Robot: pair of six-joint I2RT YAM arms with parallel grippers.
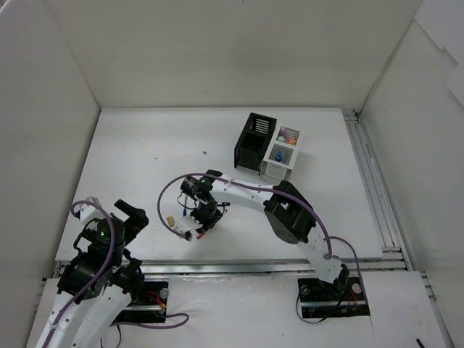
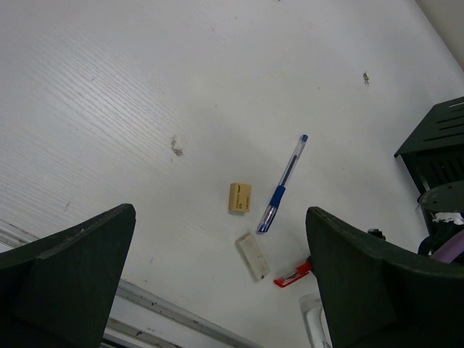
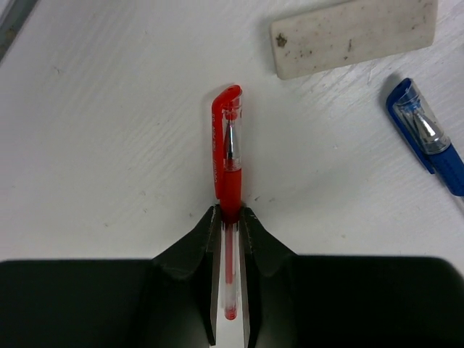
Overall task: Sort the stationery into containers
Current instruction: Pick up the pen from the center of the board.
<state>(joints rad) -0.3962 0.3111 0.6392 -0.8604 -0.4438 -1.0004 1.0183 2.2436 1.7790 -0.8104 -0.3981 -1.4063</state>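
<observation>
Right wrist alone shows right hand [image 3: 229, 214] clamping red pen [image 3: 225, 138].

From the top external camera we look steeply down on the whole white table [image 1: 145, 159], from above and behind the robot. The left wrist camera hangs higher off the surface and looks obliquely across it toward the black box [image 2: 435, 145], with its own fingers [image 2: 72, 268] framing the bottom corners. The right wrist camera sits very close to the table, facing almost straight down, we think. Both wrist views share the red pen [image 3: 228, 156], white eraser [image 3: 355, 36] and blue pen [image 2: 283, 185]. Overhead, the right arm [image 1: 246, 194] partly hides that patch.
</observation>
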